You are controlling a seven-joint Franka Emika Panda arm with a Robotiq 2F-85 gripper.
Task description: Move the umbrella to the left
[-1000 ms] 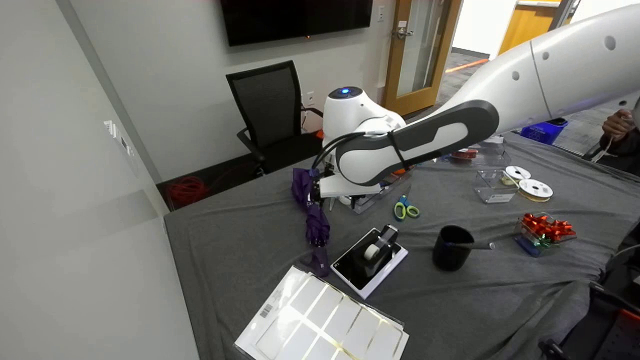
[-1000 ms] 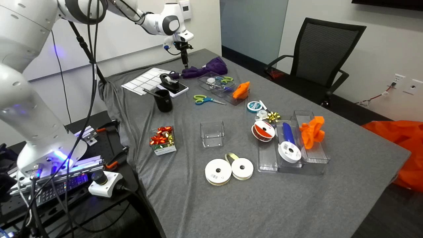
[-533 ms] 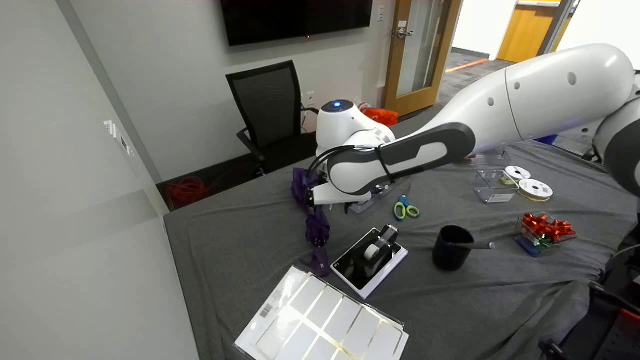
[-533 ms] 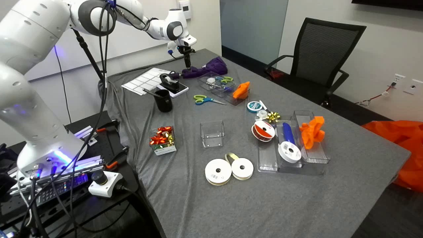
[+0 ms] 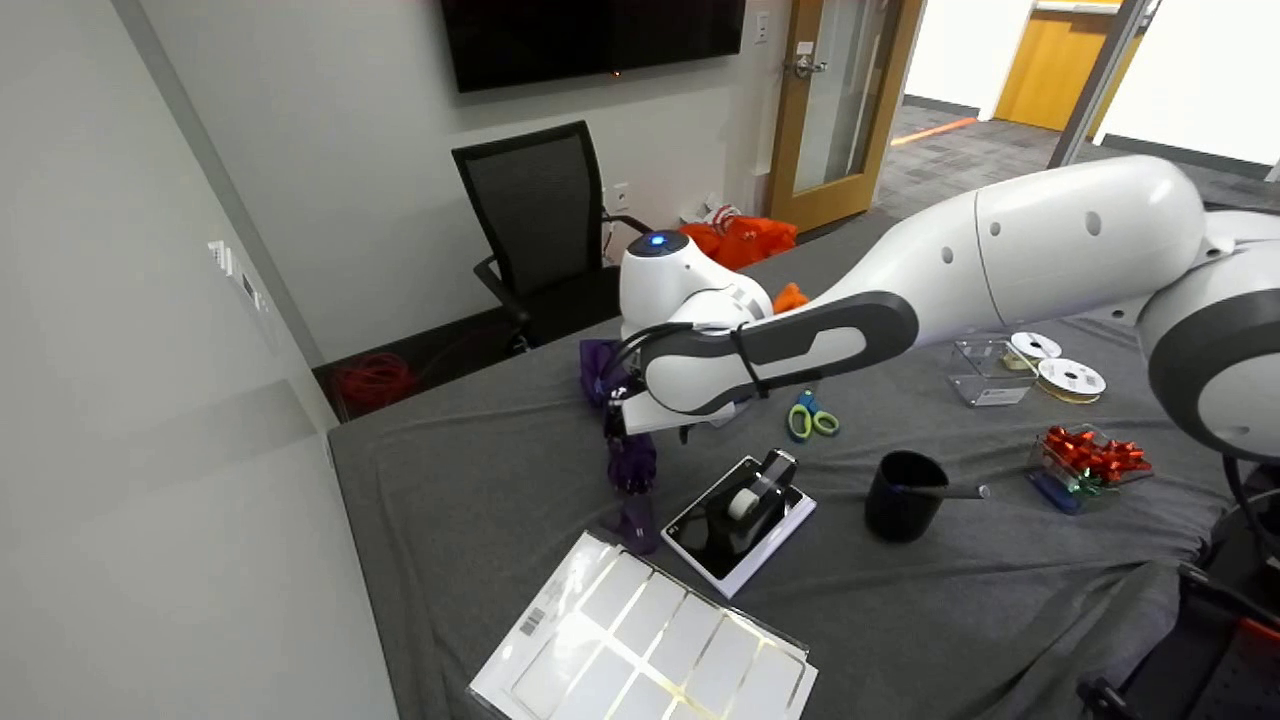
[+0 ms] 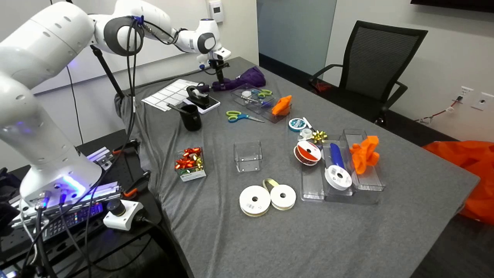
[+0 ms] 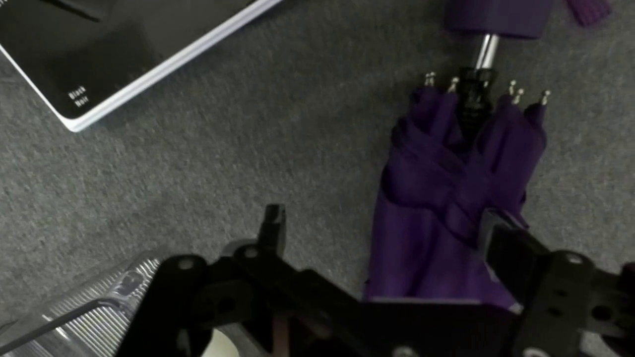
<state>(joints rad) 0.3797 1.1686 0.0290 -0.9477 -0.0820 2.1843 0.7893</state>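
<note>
White jointed arm point(image 5: 945, 275) had lowered; black angular fingers point(image 7: 273, 232) stood well apart, holding nothing; moving folded purple fabric umbrella point(image 7: 429, 230) leftward apparently remained.

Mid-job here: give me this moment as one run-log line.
task: move umbrella left; umbrella: lying on gray cloth; tool: open, one jaw overlapping umbrella in wrist view; contact: can't tell; grasp: not closed

The umbrella point(image 7: 426, 243) lies beneath my pincer point(image 7: 383, 217); in an exterior view it's left of the box point(image 5: 703, 530), dispenser point(image 5: 768, 482) on top, sheets point(image 5: 650, 635) in front, cup point(image 5: 893, 512) right.
</note>
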